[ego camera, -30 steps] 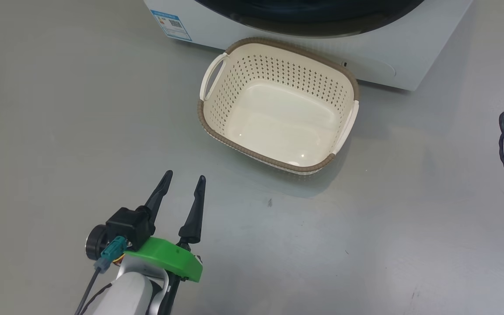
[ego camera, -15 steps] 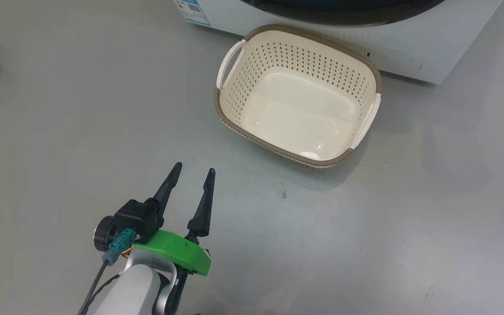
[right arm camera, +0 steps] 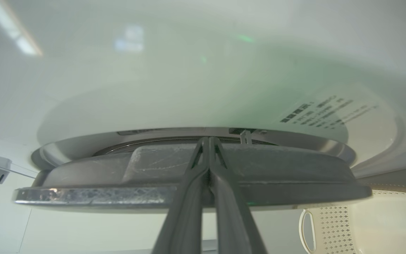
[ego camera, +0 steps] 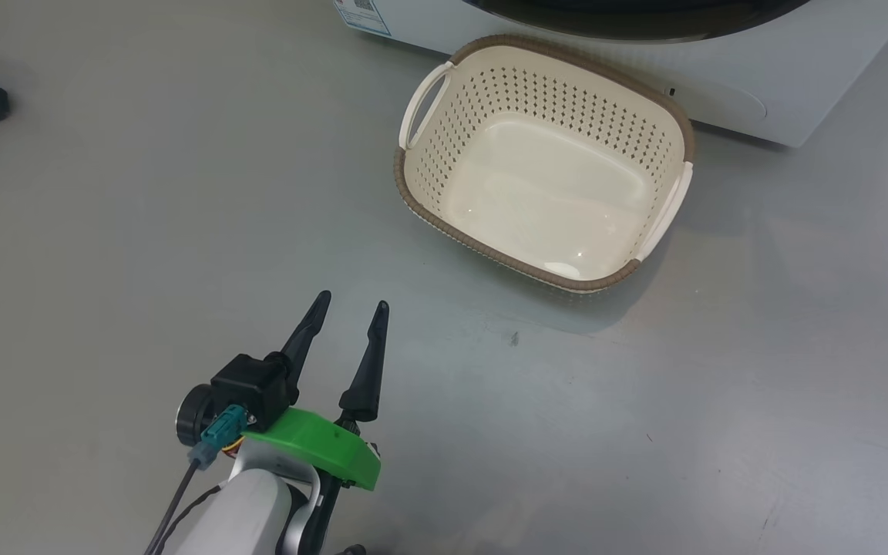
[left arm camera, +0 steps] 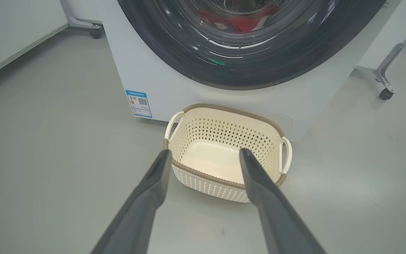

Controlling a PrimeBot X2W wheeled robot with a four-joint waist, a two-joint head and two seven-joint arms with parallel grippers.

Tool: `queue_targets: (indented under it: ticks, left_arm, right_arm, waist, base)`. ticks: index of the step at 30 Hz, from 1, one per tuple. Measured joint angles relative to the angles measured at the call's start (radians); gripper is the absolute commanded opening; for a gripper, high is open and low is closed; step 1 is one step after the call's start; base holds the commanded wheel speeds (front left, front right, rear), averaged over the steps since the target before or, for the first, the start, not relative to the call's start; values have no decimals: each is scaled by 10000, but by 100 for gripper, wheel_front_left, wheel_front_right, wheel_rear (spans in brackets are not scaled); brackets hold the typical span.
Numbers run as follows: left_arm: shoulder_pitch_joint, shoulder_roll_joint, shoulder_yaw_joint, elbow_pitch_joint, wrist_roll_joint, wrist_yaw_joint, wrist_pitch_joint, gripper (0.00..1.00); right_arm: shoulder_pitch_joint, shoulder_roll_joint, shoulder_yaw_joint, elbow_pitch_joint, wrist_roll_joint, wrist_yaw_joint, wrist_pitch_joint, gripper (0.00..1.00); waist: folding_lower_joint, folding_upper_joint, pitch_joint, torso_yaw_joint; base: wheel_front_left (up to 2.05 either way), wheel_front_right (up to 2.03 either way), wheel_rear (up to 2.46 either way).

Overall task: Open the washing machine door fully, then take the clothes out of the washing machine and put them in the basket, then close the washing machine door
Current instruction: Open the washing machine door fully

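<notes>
Though glossy, grey floor (ego camera: pixel 105 254) under basket (ego camera: pixel 567 96)

A blue label (left arm camera: pixel 139 103) on the washing machine (left arm camera: pixel 132 63) carries a QR code; its print is illegible.

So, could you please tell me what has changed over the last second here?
The right gripper moved and the head camera swung, sliding the whole scene right and up in its picture. The cream-white perforated plastic basket still sits empty before the big white washing machine; the left gripper keeps its fingers open.
</notes>
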Motion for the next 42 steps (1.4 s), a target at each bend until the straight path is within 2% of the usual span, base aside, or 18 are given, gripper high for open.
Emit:
queue_targets:
  ticks: [6, 19, 28, 38, 42]
  left_arm:
    - [-1, -2, -54, -25, -17, 79, 0, 100]
    - [-54, -6, -115, -142, -54, 123, 0, 100]
    - [-59, -8, -176, -138, -54, 167, 0, 100]
    - [-97, -8, -207, -144, -54, 173, 0, 100]
    - [-105, -8, -199, -144, -52, 222, 0, 100]
  right_arm:
    - [-221, -46, -136, 205, 435, -163, 548, 0]
    - [-410, -345, -222, 487, 690, -176, 1191, 0]
    - [-493, -376, -378, 658, 878, -326, 1404, 0]
    - [-580, -393, -382, 813, 963, -332, 1592, 0]
    - [-563, -405, -288, 871, 957, -226, 1743, 0]
  waist:
    - [0, 0, 52, 113]
    - [0, 0, 109, 239]
    - [0, 0, 77, 229]
    - [0, 0, 48, 191]
    - [-1, 0, 6, 161]
  base:
    - [0, 0, 0]
    - [0, 0, 0]
    - [0, 0, 0]
    - [0, 0, 0]
    - [0, 0, 0]
